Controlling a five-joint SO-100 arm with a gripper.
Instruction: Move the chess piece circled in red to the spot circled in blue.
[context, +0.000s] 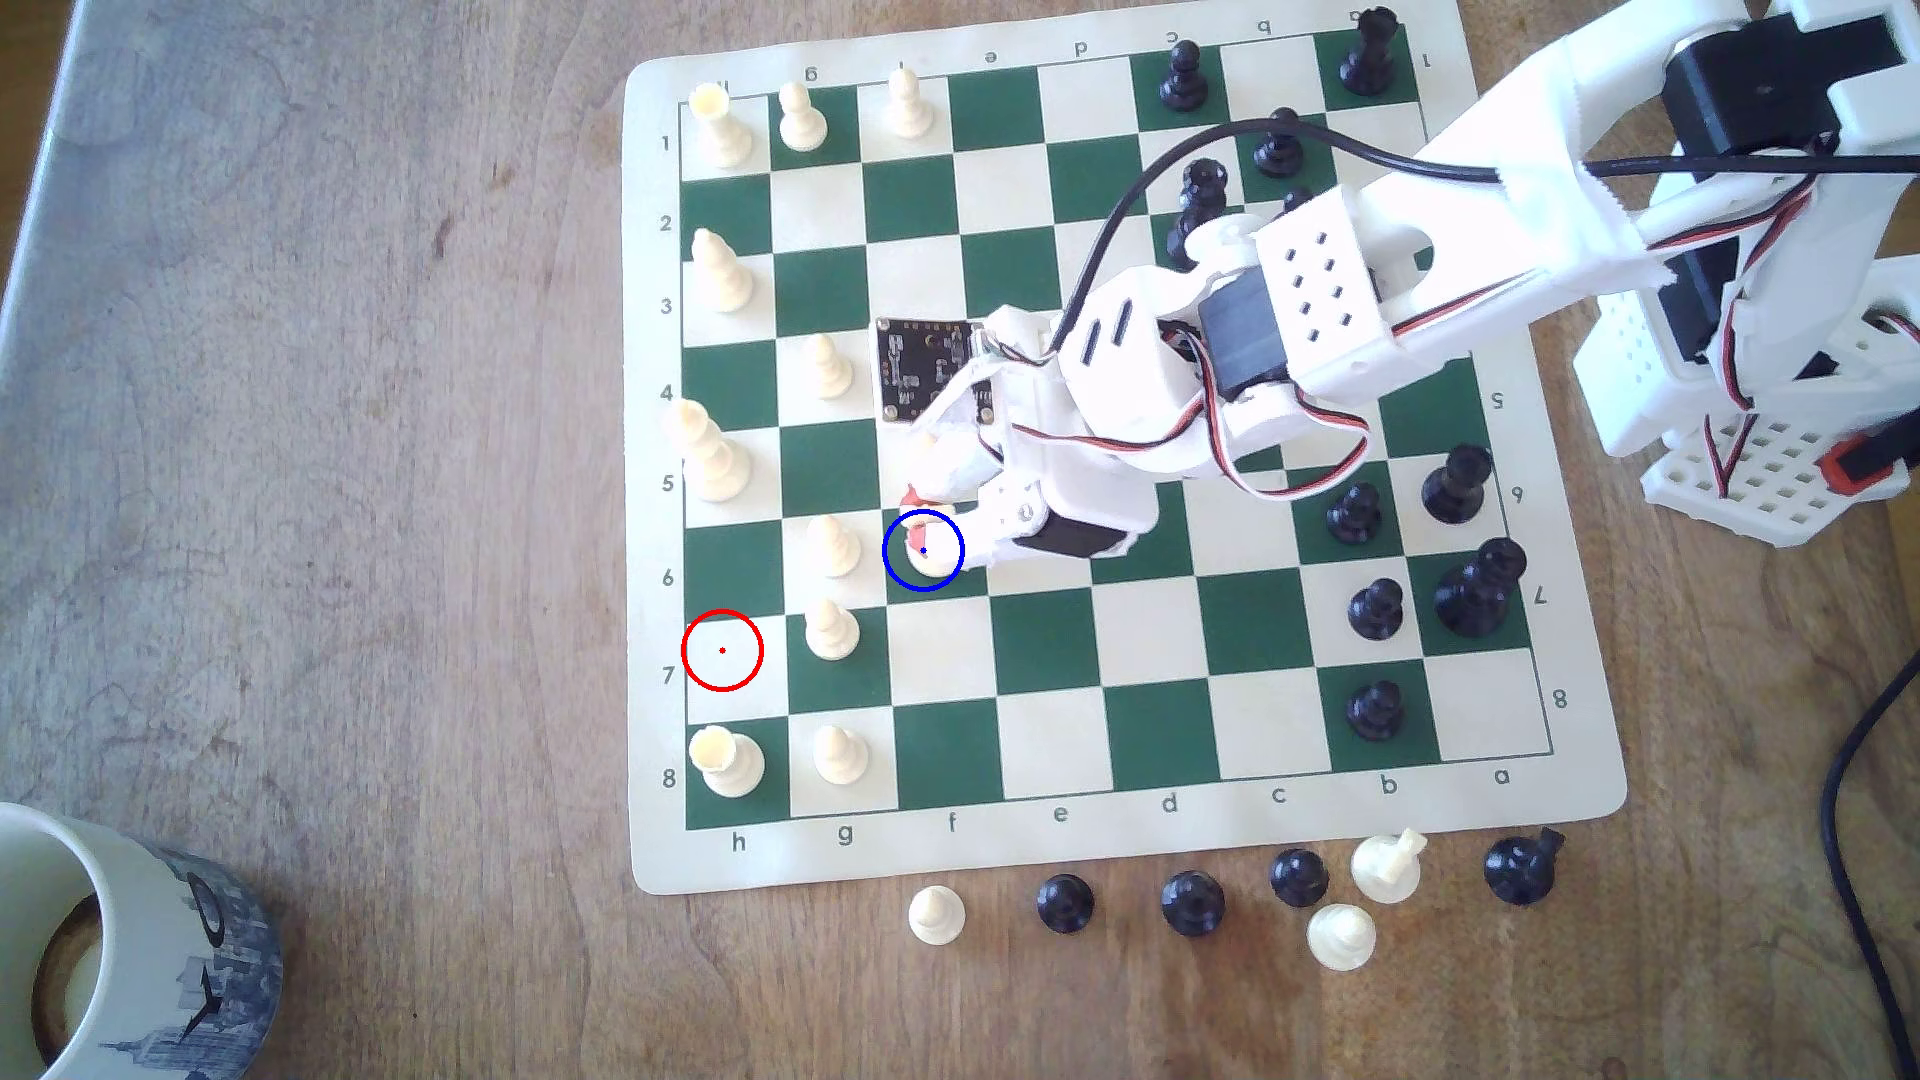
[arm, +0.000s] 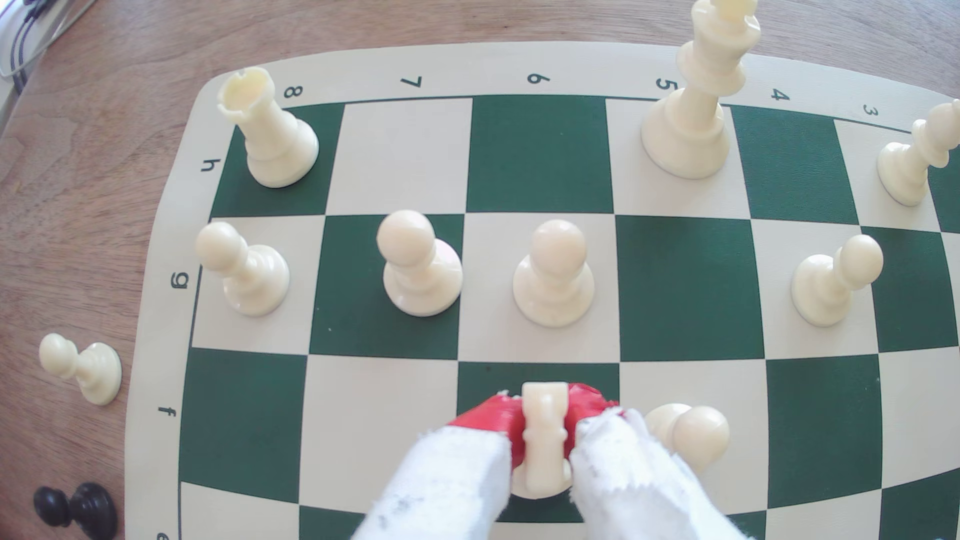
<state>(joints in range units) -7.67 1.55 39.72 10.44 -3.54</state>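
The chess piece circled in red (context: 934, 558) is a short cream piece with a blocky head. It now stands inside the blue ring, not the red one. My gripper (context: 928, 522) reaches in from the exterior view's right and is shut on it. In the wrist view the red fingertips (arm: 493, 420) press both sides of the piece (arm: 543, 436), and its base is low over a dark green square (arm: 488, 384). The spot circled in blue (context: 902, 584) is that green square. I cannot tell whether the base touches the board. The red ring (context: 722, 650) surrounds a bare cream square.
Cream pawns (context: 834, 545) (context: 831, 628) stand just to the exterior view's left of the spot, and another pawn (arm: 691, 431) is close beside a finger. A rook (context: 727, 763) and a king (context: 707, 457) line the board's left edge. Captured pieces (context: 1193, 901) sit off the mat, and a mug (context: 104, 945) is at the bottom left.
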